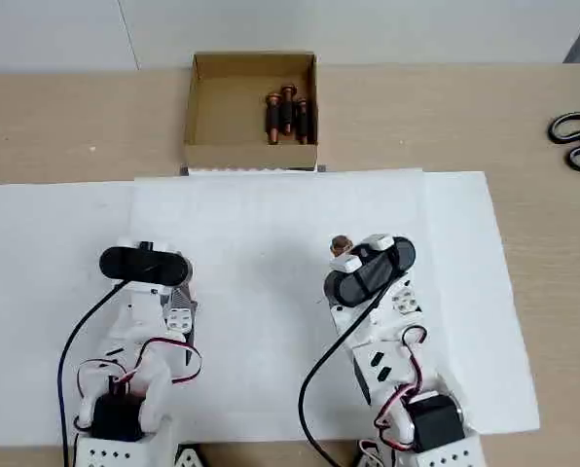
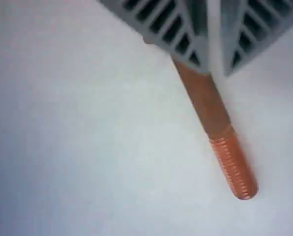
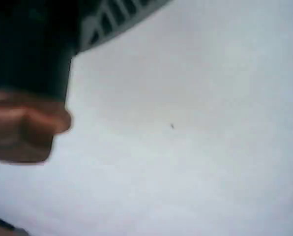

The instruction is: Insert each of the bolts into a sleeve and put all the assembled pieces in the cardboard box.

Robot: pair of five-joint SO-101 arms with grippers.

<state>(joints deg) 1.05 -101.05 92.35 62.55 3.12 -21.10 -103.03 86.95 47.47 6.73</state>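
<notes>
Grey left tool [image 2: 210,54] above copper bolt [image 2: 220,132], threaded end jutting out on white sheet [image 1: 271,243]. Right tool [image 1: 346,255] closed on black sleeve [image 3: 31,49], copper head [image 3: 23,128] at its end. Beyond sheet's far edge, cardboard box [image 1: 200,107] on table [image 1: 76,117], assembled pieces [image 1: 288,115] inside near right wall.

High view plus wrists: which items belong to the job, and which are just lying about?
Job:
- box
- assembled pieces inside it
- bolt under the left jaws
- sleeve with a copper end, at the right jaws

Lying about:
- scissors, off the paper to the right
- paper under the arms
</notes>
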